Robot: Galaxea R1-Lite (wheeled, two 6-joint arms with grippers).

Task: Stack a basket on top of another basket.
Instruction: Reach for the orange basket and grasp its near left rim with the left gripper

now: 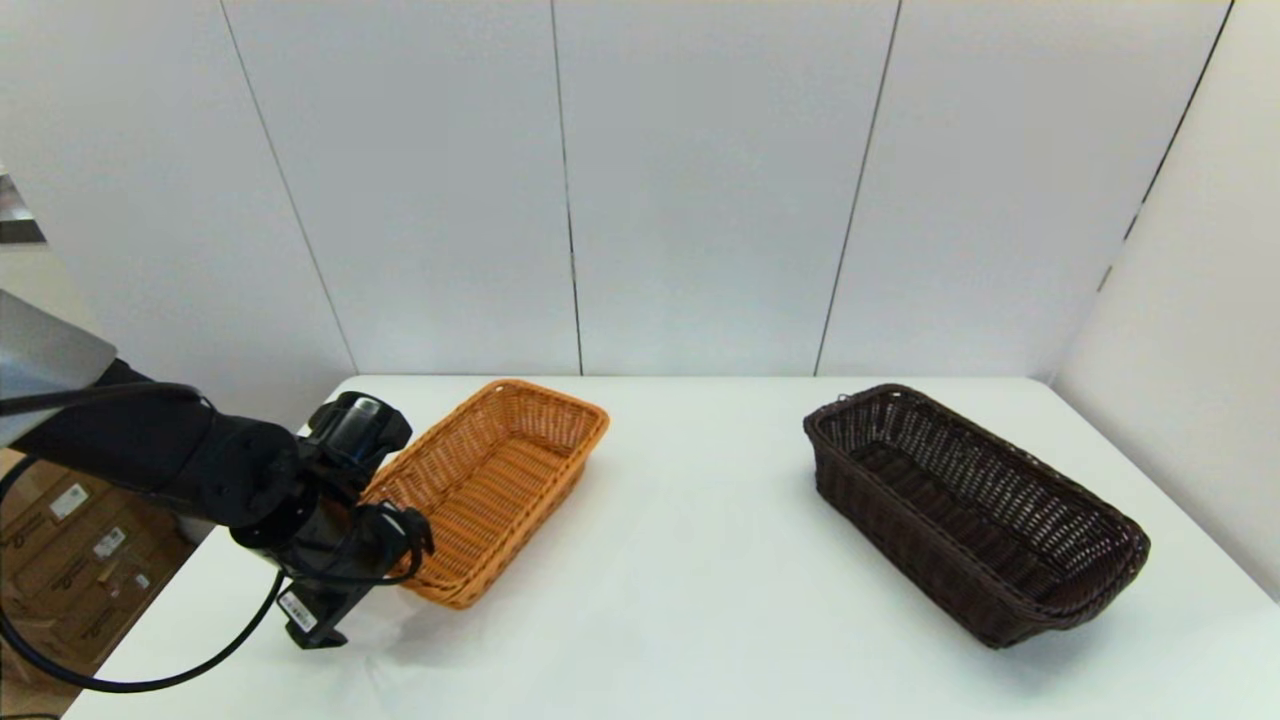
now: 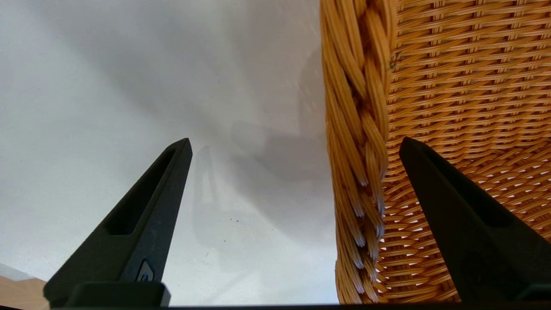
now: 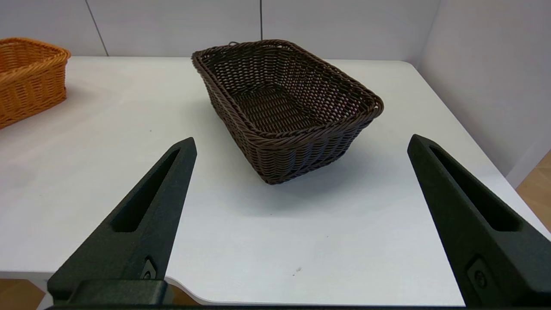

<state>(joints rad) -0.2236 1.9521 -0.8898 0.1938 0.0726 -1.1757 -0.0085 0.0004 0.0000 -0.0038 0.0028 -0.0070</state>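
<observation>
- The left claw point(image 2: 295, 142), fingers spread wide, straddles the braided rim of the orange-tan rectangular woven wicker basket point(image 1: 495, 480); contact seems not made.
- The dark brown rectangular woven wicker basket point(image 1: 975, 510) lies well apart from the orange-tan basket on the white counter point(image 1: 700, 590).
- The right claw point(image 3: 301, 142), wide open, faces the dark basket from near the counter's edge.

Left arm hides orange basket point(image 1: 495, 480) near-left corner.

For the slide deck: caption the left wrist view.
Open left gripper straddling the braided rim of the orange basket, one finger inside, the other over the white table.
</observation>
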